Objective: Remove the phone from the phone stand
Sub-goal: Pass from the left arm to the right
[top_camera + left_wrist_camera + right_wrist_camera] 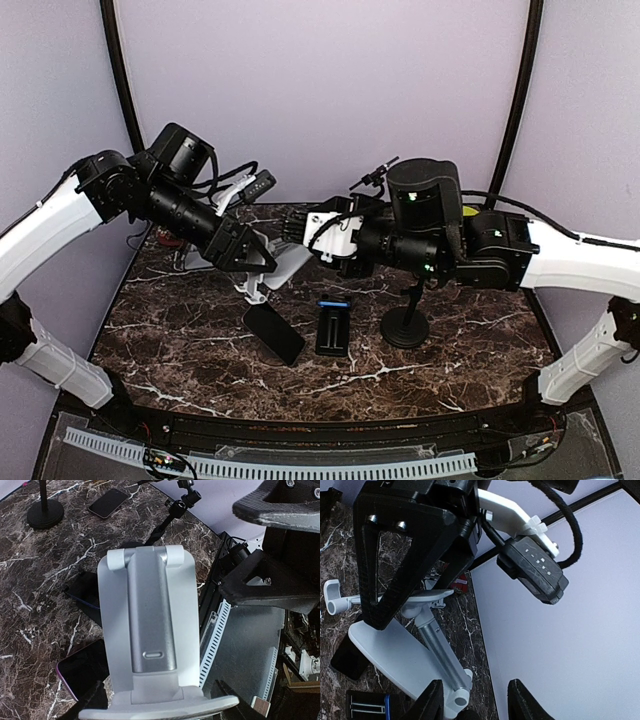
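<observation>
- Left gripper point(250, 262): I see it pinching the white phone stand point(150, 625), one finger on either side of its lower end. The stand sits left of the bench's point(470, 350) middle, and its foot is up off the marble.
- Right gripper point(476, 695): fingers are spread. The stand's hinge knuckle lies between them, close to one finger with a clear gap to the other, so I read no pinch.
- Phone point(273, 333): off the stand and lying flat, screen dark, nearer the front edge than the back and left of centre. Its far end is just below the stand's cradle in the top view.
- Black block with a blue stripe point(333, 330): flat, just right of the phone, not touching it.
- Round-footed black stand point(405, 325): upright, right of the block.
</observation>
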### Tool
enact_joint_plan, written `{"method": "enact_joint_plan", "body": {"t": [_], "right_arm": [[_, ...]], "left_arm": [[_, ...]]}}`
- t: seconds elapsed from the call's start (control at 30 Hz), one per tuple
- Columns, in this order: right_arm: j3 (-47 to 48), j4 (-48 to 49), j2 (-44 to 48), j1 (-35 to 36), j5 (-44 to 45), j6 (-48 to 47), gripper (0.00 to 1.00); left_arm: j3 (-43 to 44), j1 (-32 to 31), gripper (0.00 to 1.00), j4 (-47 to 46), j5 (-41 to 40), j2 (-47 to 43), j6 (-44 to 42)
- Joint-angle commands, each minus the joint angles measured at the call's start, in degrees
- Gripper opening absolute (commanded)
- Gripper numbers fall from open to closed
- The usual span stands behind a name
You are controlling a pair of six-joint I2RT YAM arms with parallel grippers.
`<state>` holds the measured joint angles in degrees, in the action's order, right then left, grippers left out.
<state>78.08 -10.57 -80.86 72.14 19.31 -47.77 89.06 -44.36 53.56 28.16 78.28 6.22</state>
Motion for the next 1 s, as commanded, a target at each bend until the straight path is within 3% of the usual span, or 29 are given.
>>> {"method": "enact_joint_plan", "body": {"t": [0.0, 0.17, 0.37, 0.97], "right_arm": [[3.3, -1.5, -0.9, 0.6, -3.1, -1.6, 0.43], [4.1, -3.9, -2.7, 1.4, -1.8, -2.2, 0.36], [6.3, -8.8, -5.0, 2.7, 0.3, -2.8, 0.35], [3.2, -6.0, -6.3, 2.0, 3.8, -6.0, 0.31]], "left_arm": [[2.8, -1.8, 0.40, 0.0, 0.8, 0.6, -0.2], [3.7, -2.9, 0.40, -0.2, 1.0, 1.8, -0.1], [4.0, -3.0, 0.41, -0.1, 1.6, 2.7, -0.3], [3.4, -3.7, 0.40, -1.0, 5.2, 2.1, -0.9]]}}
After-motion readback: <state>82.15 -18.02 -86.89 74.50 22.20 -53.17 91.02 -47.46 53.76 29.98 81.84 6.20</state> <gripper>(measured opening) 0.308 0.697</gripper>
